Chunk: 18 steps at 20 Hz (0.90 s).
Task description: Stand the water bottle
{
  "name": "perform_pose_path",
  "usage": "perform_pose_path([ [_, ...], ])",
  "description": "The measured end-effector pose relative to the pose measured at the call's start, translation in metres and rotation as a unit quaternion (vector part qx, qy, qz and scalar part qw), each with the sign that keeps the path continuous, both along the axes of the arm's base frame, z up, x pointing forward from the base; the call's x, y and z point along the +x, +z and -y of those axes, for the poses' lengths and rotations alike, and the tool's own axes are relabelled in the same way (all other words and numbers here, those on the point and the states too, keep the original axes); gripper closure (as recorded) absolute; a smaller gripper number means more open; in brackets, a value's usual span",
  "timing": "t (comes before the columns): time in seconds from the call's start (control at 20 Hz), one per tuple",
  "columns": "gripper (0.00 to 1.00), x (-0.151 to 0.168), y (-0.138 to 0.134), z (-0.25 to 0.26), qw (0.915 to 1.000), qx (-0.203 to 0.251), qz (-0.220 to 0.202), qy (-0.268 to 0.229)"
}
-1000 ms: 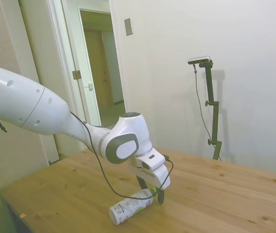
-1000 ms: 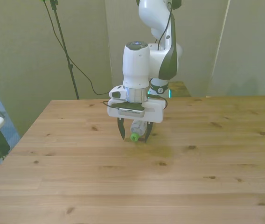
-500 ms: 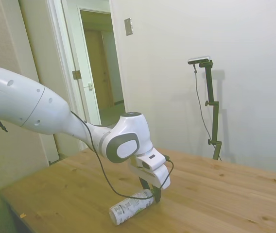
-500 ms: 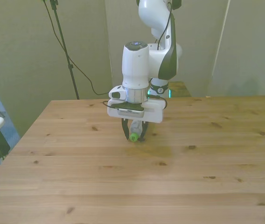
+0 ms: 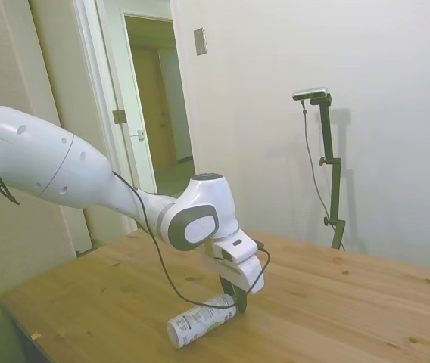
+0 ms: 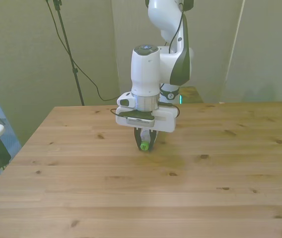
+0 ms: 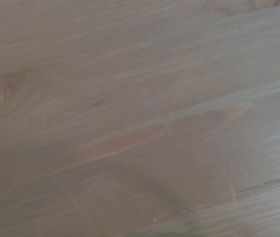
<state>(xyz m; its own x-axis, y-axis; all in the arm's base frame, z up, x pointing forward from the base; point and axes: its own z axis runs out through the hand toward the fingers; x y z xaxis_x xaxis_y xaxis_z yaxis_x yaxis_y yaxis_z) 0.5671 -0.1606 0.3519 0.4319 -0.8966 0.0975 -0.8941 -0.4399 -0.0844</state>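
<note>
Wooden table (image 6: 220, 198): pale planks, dark knots, visible grain; blurred close-up in wrist view (image 7: 130, 74). On it: water bottle (image 5: 198, 322), lying on side, green cap end toward camera in front view (image 6: 143, 145), white label.

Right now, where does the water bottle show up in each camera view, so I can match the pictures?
Side view: the water bottle lies on its side low in the picture, neck end in the gripper.
Front view: only its green-capped end shows, centre, under the gripper.
Wrist view: not in it, only blurred table wood.
Shared landmark: the gripper, shut on the bottle's neck.
</note>
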Motion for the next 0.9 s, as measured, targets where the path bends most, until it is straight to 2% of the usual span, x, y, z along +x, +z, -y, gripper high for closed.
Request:
perform_pose_path([
  [0.2, 1.0, 0.007, 0.027, -0.021, 0.9991, 0.008, 0.037, -0.02],
  [0.35, 1.0, 0.008, 0.067, -0.043, 0.9941, 0.001, 0.1, -0.04],
  [0.55, 1.0, 0.007, 0.109, -0.066, 0.9782, -0.045, 0.189, -0.073],
  [0.7, 1.0, 0.01, 0.126, -0.072, 0.9619, -0.086, 0.244, -0.088],
  [0.8, 1.0, 0.012, 0.134, -0.077, 0.9535, -0.106, 0.264, -0.101],
  [0.85, 1.0, 0.01, 0.131, -0.087, 0.9562, -0.102, 0.257, -0.097],
  [0.9, 1.0, -0.002, 0.118, -0.12, 0.9686, -0.086, 0.223, -0.068],
])
